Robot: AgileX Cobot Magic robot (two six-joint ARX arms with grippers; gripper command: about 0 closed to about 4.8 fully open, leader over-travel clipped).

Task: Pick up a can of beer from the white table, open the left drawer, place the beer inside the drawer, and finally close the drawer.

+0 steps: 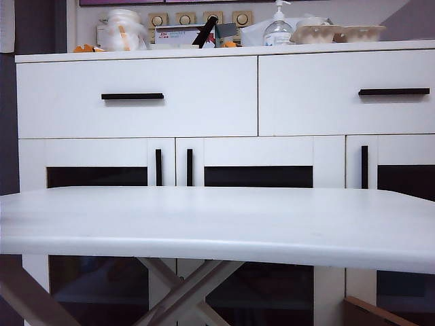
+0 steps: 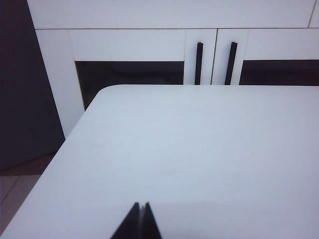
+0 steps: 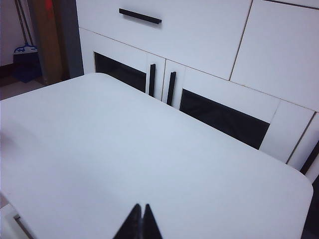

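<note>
The worktop (image 1: 217, 224) has a smooth white surface with a soft satin sheen, and its rounded edge catches a pale line of light. Its crossed legs (image 1: 183, 288) look like pale painted wood. The left drawer (image 1: 136, 95) front is flat, smooth and matt white, with a thin matt black bar handle (image 1: 132, 96), probably metal, though the view is too coarse to be sure. The cabinet doors (image 1: 258, 176) hold dark glossy panels. On the cabinet top stands a clear plastic pump bottle (image 1: 277, 28). Both the left claw (image 2: 140, 205) and the right claw (image 3: 141, 206) show dull black tips pressed together.
</note>
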